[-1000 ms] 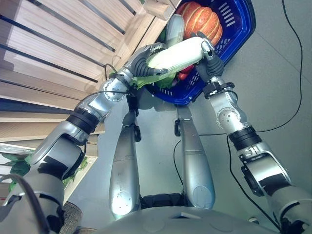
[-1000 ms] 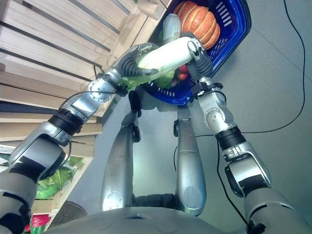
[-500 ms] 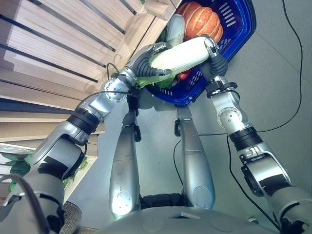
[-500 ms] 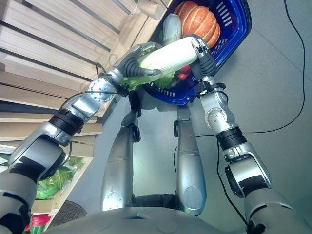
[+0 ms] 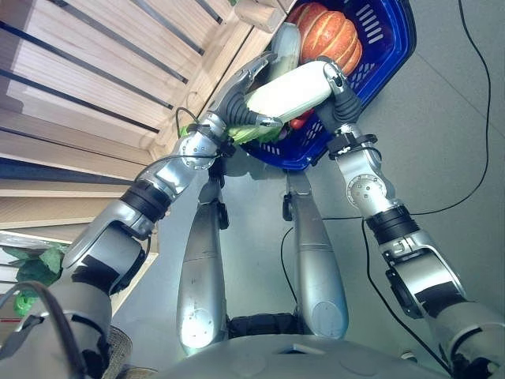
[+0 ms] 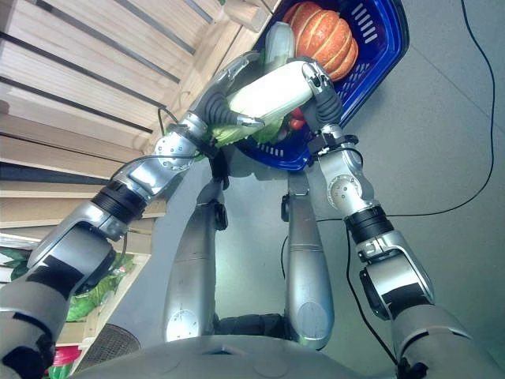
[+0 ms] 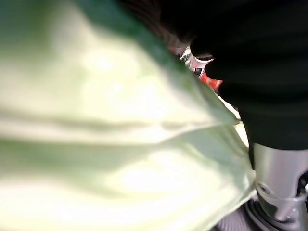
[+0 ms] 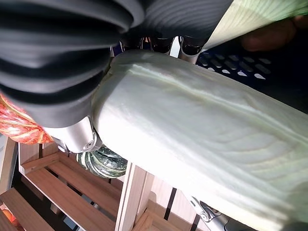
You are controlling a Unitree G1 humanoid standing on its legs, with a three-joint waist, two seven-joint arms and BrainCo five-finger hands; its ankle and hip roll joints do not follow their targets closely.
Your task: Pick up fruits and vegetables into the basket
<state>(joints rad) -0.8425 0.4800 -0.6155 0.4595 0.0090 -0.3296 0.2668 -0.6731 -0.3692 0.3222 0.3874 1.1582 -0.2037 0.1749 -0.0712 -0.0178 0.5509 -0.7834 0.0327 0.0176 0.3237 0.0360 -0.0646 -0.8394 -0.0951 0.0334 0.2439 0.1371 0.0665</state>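
I hold a long pale napa cabbage (image 5: pixel 288 91) level between both hands, just above the near rim of the blue basket (image 5: pixel 398 47). My left hand (image 5: pixel 237 99) is at its leafy green end, fingers stretched straight along the far side and thumb over the near side. My right hand (image 5: pixel 341 91) has its fingers curled over the white stem end. The cabbage (image 8: pixel 192 139) lies against the right palm, and its leaves (image 7: pixel 96 120) lie close before the left wrist. In the basket are an orange pumpkin (image 5: pixel 327 35), a green striped squash (image 5: pixel 286 43) and something red (image 5: pixel 298 122).
A slatted wooden stand (image 5: pixel 95 63) runs along the left, its corner post right beside the basket. Leafy greens (image 5: pixel 31 268) lie low at the left. Grey floor spreads to the right of the basket.
My left hand's fingers have straightened from a curl round the cabbage's leafy end. The cabbage has shifted slightly toward the basket. The right hand keeps its hold.
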